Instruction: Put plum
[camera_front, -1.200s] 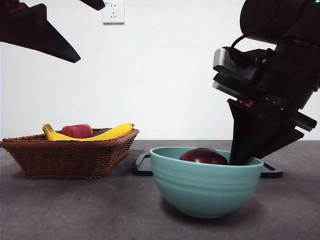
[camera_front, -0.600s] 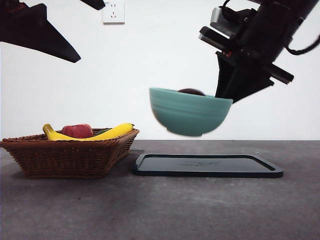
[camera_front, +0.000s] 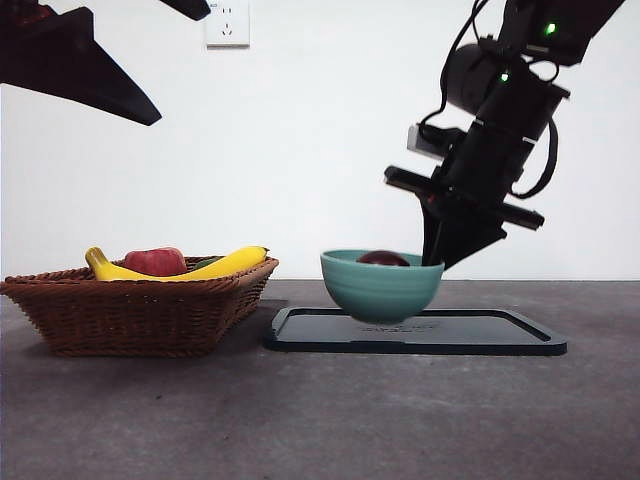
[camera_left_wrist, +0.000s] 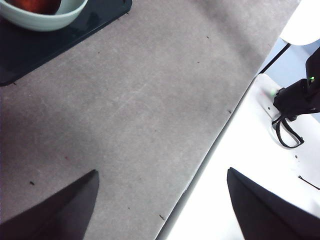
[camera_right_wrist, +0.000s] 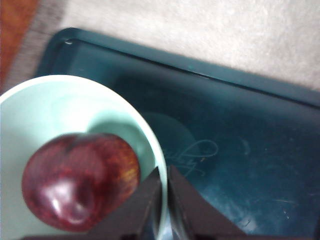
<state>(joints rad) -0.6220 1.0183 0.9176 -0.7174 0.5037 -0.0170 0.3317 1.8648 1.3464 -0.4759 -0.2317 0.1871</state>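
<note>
The dark maroon plum (camera_front: 383, 258) lies inside a teal bowl (camera_front: 380, 290). The bowl is down at a dark tray (camera_front: 415, 335); I cannot tell if it rests on it or hangs just above. My right gripper (camera_front: 435, 262) is shut on the bowl's right rim, one jaw inside and one outside. The right wrist view shows the plum (camera_right_wrist: 80, 180), the bowl's rim (camera_right_wrist: 150, 145), the gripper (camera_right_wrist: 164, 195) and the tray (camera_right_wrist: 240, 150). My left gripper (camera_left_wrist: 162, 200) is open and empty, high at the left, its tip (camera_front: 90, 70) showing in the front view.
A wicker basket (camera_front: 140, 310) stands left of the tray with yellow bananas (camera_front: 220, 265) and a red apple-like fruit (camera_front: 155, 262). The left wrist view shows the bowl (camera_left_wrist: 40, 20), the tray (camera_left_wrist: 30, 50) and the table's edge (camera_left_wrist: 210, 150).
My right gripper lifted the bowl with the plum off the near table, carried it up and back, and lowered it to the tray. The left arm has not moved.
</note>
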